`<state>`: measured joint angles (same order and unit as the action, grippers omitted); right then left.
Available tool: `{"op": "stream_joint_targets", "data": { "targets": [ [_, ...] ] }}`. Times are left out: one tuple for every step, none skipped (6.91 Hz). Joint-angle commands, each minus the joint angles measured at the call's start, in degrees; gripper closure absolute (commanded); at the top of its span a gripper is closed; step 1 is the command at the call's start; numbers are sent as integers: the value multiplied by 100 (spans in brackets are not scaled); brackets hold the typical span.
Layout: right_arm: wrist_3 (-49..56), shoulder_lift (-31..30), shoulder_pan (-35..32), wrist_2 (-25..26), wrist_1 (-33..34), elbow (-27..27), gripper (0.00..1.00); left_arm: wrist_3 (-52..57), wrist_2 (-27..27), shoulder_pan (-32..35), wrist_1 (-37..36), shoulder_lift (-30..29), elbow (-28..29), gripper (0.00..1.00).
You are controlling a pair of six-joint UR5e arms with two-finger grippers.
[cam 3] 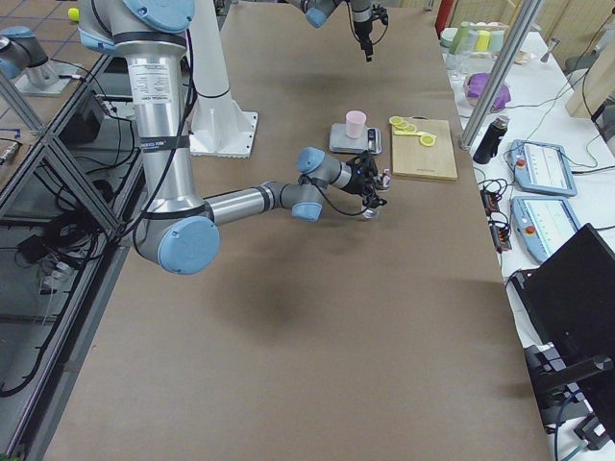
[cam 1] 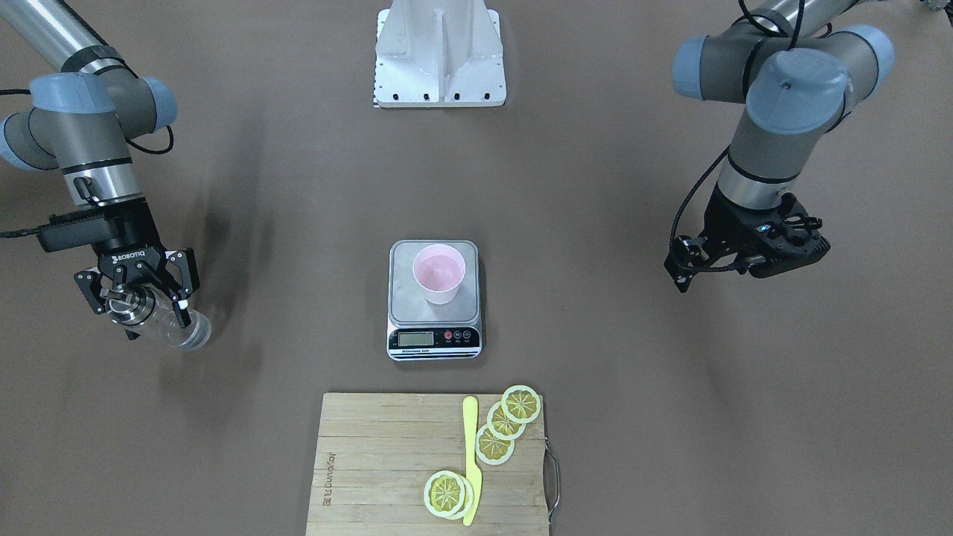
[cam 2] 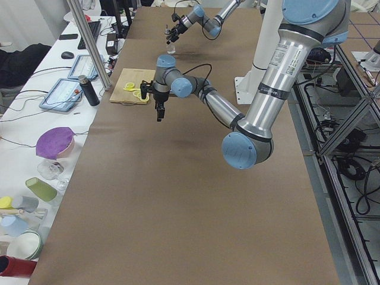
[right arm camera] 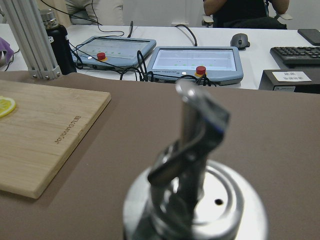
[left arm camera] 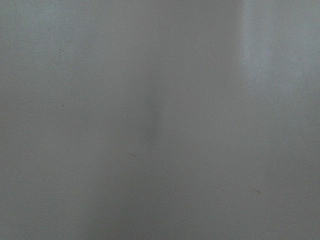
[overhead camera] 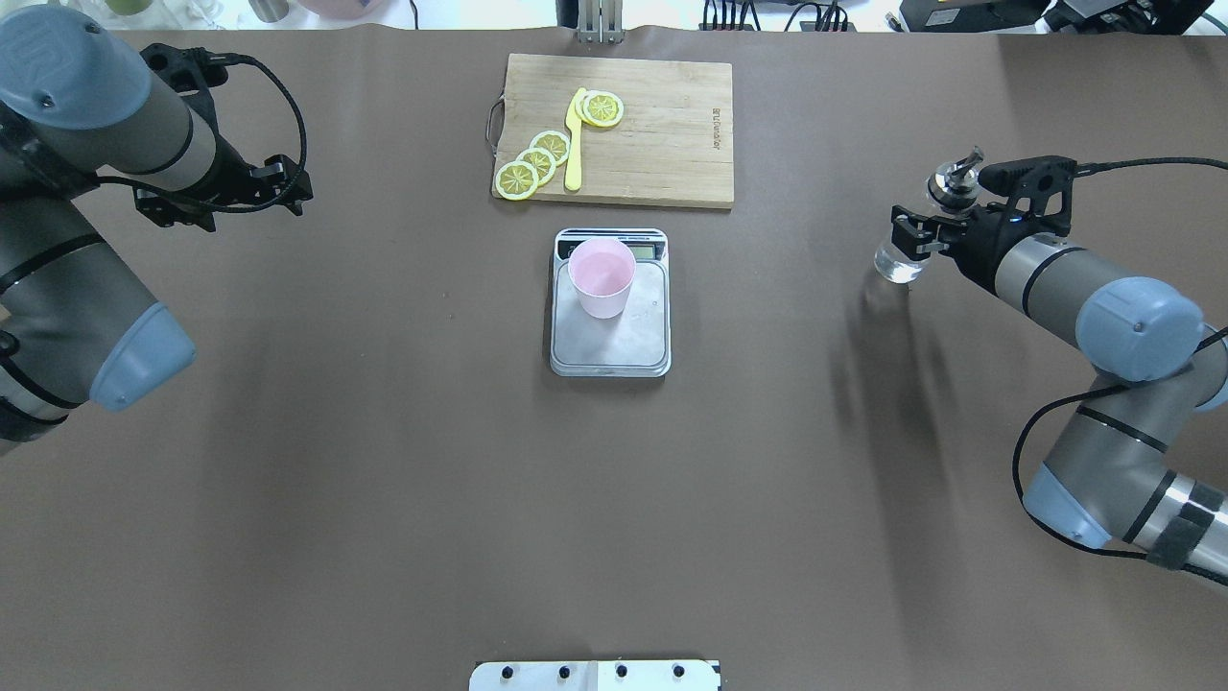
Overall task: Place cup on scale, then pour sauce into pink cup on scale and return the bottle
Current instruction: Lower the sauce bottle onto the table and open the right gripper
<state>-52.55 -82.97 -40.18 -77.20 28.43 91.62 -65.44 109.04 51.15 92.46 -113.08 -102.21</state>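
The right gripper [cam 1: 138, 301] is clamped on the neck of the bottle [cam 1: 179, 329], just below its metal spout. It holds the bottle tilted far out on the robot's right side of the table [cam 1: 670, 417], well apart from the scale [cam 1: 406, 301]. Whether the glass base rests on the table or hangs just above it is unclear. The cup [cam 1: 439, 272] stands near the middle of the scale's steel plate, and I cannot tell if there is liquid in it. The left gripper [cam 1: 681, 269] hangs over bare table on the other side, holding nothing, and its fingers are apart. The main risk is probably the grip: a smooth, rounded glass neck can slip or swivel between two pads when tipped, spilling sauce on the table or the scale's display. If the bottle is carried across, a low pass could knock over the light cup, and a spout aimed short would miss its narrow rim. If it is set down instead, letting go too high may topple it.
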Motion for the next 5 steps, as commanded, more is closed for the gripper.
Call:
{"op": "stream_joint_targets", "data": {
  "targets": [
    [304,79,141,12,22,-144,100,13,3,0,0,-3,8,1],
    [716,88,142,12,22,-223,100,22,3,0,0,5,8,1],
    [781,132,133,3,22,-206,100,13,3,0,0,5,8,1],
    [781,176,142,3,22,-223,1,22,3,0,0,5,0,1],
    [781,315,124,-15,170,-180,0,31,3,9,0,31,8,1]
  ]
}}
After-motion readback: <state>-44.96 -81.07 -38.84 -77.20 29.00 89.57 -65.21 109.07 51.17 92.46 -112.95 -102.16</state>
